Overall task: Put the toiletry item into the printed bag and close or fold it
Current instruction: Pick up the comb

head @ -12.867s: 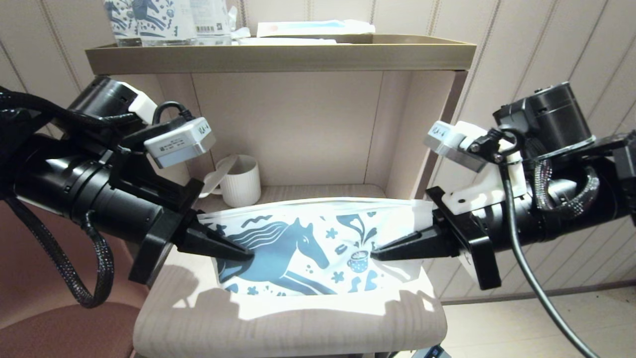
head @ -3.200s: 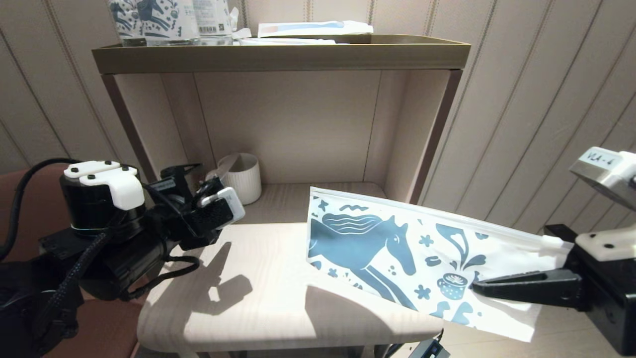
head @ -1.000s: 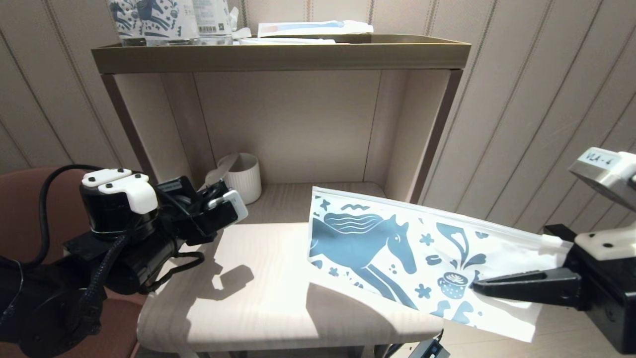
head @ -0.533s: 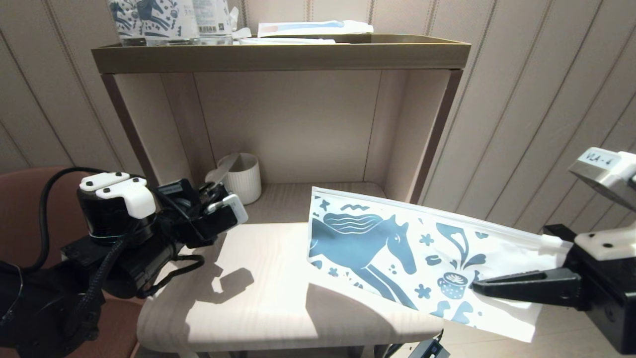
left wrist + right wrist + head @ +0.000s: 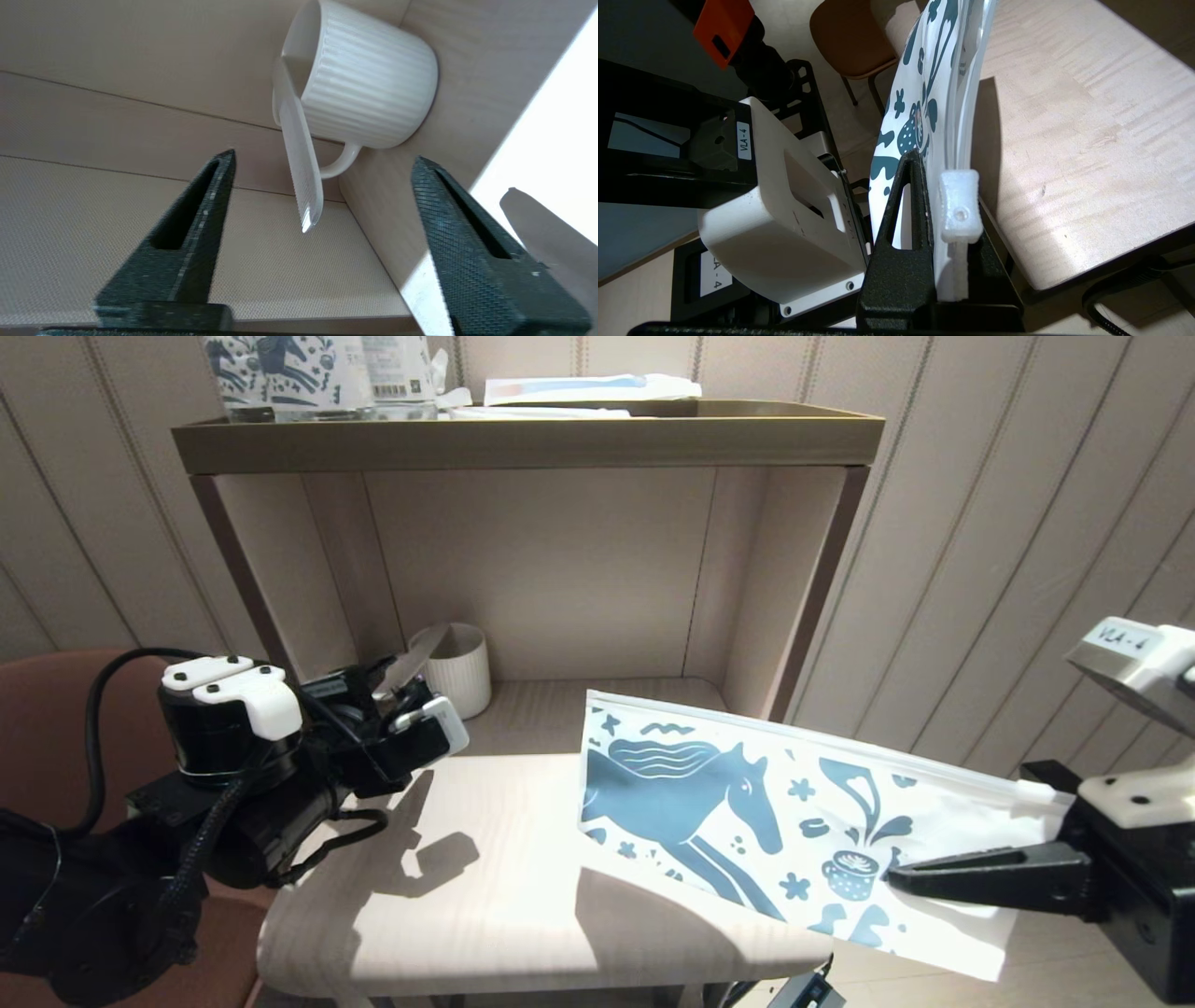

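Observation:
The toiletry item [image 5: 412,660] is a slim off-white packet leaning out of the ribbed white mug [image 5: 459,672] at the back left of the shelf niche. In the left wrist view the toiletry item [image 5: 299,158] juts from the mug [image 5: 369,79] toward my left gripper [image 5: 324,161]. That gripper is open, and the packet's rounded end lies between the fingers, untouched. In the head view my left gripper [image 5: 387,679] is close to the mug. My right gripper [image 5: 896,875] is shut on the slider-tab end of the printed bag [image 5: 709,793], which it holds out over the table's right edge; the wrist view shows the printed bag [image 5: 924,70] edge-on.
The niche's left and back walls [image 5: 341,579] stand close to the mug. The top tray [image 5: 523,441] carries horse-printed packs [image 5: 280,369] and a flat packet [image 5: 588,387]. The pale wooden table [image 5: 485,887] lies below, and a brown chair [image 5: 56,709] sits at the left.
My left gripper has opened from shut and edged closer to the mug. The right arm and the bag have moved to the right.

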`<state>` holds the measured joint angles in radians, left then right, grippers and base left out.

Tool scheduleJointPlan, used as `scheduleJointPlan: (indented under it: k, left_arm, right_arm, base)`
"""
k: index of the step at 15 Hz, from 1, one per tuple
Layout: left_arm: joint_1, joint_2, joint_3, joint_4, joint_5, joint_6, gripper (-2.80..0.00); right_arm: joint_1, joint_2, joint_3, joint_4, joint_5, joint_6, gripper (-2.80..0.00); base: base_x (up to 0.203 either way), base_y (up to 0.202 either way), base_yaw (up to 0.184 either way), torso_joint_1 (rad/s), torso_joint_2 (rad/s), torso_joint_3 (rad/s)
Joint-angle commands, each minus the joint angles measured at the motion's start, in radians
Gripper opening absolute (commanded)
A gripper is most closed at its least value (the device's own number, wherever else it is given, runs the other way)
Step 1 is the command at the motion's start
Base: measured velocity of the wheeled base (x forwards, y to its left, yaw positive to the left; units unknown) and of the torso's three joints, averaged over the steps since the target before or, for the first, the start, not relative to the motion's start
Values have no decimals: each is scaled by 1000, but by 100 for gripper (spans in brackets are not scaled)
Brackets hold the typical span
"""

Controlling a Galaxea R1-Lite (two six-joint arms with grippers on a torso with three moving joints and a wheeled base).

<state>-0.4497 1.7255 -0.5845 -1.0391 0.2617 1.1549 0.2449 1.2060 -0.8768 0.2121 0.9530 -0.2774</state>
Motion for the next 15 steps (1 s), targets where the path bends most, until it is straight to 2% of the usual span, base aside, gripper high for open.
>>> scheduleJointPlan:
  k: [1,4,10,11,12,15]
  left_arm:
    - [24,8,-9,-4,2,12,0]
    - [51,16,-21,-2,2,19,0]
    - [51,20,-20,-6,1,26,0]
    - [51,19,-20,-6,-1,26,-223]
    - [51,20,-20,-4,-1,26,-280]
    - [51,39,-25,-23,-1,25,-280]
  right_arm:
    - [1,0,2,1,6,-2,-280]
    - [1,3,4,1,6,-2,-280]
    - [-1,4,7,1,7,-2,-280]
    - [-1,4,7,1,9,-3,-280]
    - [-1,4,7,1,9,-3,-280]
    - [-1,4,9,0,9,-3,-280]
  base:
    - [0,0,0,0,0,0]
    - [0,0,0,0,0,0]
    - [0,0,0,0,0,0]
    - [0,0,0,0,0,0]
    - [0,0,0,0,0,0]
    - [0,0,0,0,0,0]
